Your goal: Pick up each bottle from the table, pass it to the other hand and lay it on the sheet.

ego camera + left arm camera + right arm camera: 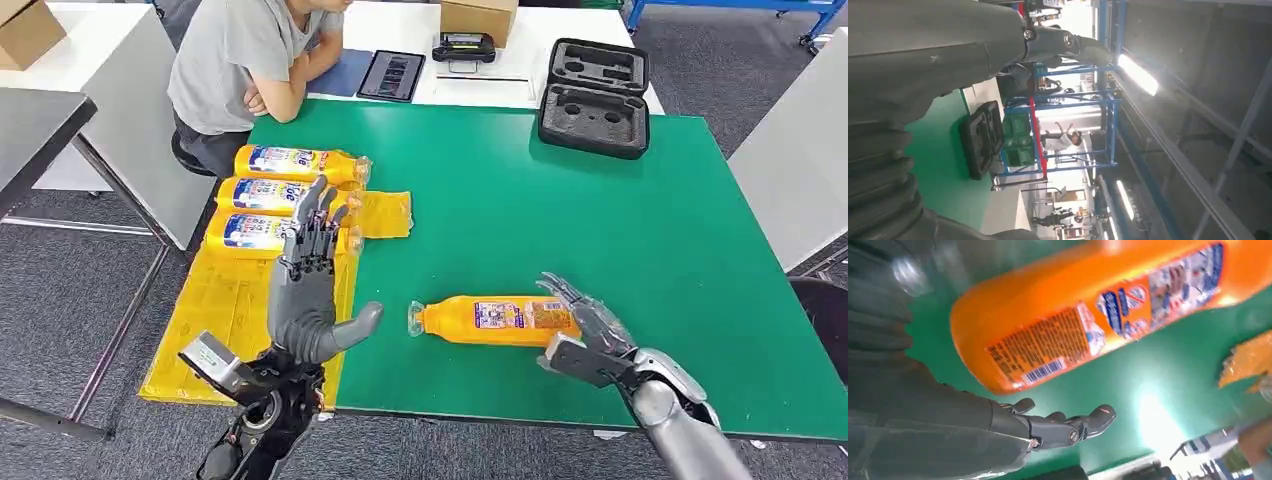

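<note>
- Three bottles [290, 196] already lie on our yellow sheet [225, 310].
- Our left hand [312, 290] waits upright, fingers spread, holding nothing.
- The fourth bottle [497, 320] lies on the green table [600, 230]; our right hand [590, 330] reaches its base, fingers apart. Next: close, lift, pass leftward.
</note>
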Controlling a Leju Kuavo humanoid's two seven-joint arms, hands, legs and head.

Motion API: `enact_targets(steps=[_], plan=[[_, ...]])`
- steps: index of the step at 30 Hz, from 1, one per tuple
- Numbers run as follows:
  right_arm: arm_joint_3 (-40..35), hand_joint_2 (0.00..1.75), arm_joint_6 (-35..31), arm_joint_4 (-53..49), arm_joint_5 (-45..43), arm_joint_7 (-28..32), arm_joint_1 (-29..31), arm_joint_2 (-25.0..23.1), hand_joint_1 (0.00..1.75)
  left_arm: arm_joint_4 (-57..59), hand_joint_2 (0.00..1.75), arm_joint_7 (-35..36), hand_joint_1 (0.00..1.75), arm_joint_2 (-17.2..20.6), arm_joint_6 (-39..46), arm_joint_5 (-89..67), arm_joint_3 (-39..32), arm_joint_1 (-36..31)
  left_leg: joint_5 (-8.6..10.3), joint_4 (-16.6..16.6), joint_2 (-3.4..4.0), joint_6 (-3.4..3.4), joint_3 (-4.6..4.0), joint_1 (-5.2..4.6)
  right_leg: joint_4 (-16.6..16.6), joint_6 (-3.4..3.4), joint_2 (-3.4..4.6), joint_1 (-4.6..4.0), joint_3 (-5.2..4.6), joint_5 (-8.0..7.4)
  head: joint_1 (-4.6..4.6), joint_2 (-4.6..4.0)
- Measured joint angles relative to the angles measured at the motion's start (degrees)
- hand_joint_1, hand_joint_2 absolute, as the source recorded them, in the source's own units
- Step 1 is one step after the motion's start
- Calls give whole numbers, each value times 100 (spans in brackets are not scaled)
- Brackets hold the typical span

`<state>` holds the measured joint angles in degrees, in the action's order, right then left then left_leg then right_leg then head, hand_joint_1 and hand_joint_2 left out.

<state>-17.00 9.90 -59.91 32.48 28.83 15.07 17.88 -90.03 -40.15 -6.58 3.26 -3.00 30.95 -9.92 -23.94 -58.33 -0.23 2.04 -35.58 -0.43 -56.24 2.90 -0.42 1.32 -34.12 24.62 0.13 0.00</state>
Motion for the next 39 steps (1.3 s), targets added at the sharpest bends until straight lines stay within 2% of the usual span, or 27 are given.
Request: enact_targets(steps=[39], plan=[[-420,175,-100,324,297,-87,290,164,0,83,175,0,0,-48,24,39,-4,-41,1,0,-1,0,0,0,-1,0,-1,0,1,0,-2,0]])
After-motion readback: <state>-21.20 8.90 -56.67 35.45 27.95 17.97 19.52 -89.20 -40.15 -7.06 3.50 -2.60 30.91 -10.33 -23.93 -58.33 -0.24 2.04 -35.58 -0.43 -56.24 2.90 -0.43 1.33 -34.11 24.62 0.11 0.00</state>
